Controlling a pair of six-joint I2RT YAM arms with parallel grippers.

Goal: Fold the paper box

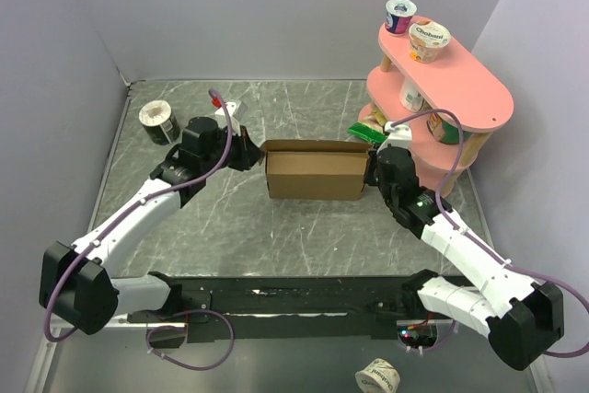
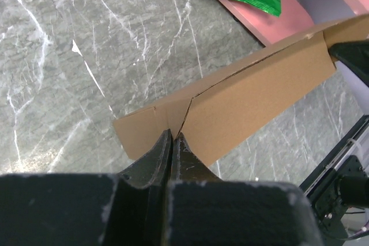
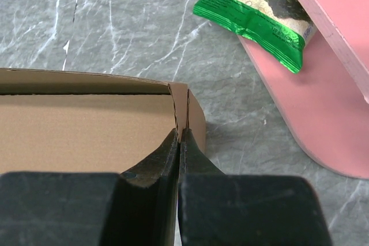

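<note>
Your paper box [image 1: 313, 177] stands between the two pincers, open side up, its long brown wall facing the arm bases. Your left gripper [image 1: 255, 156] meets the box's left end and your right gripper [image 1: 372, 172] meets its right end, so the box spans the whole gap from one to the other.

In the left wrist view, the left gripper [image 2: 173, 135] is narrow, its fingers pressed almost together on the cardboard edge right by a slit in the wall; the rest of the box [image 2: 253, 96] runs away ahead of the tips and to their right. In the right wrist view, the right gripper [image 3: 180, 133] is just as narrow, clamped on the folded end wall, with the box's inside [image 3: 81, 131] lying left of its tips.

Ahead of the right gripper's tips and to their right lies a green snack packet [image 3: 259, 18] on the lowest level of a pink shelf [image 3: 323, 113]. Two yogurt cups [image 1: 400, 16] sit on the shelf's top level. Out beyond your left gripper, a dark cup [image 1: 158, 121] stands on the grey marbled table [image 1: 276, 227].
</note>
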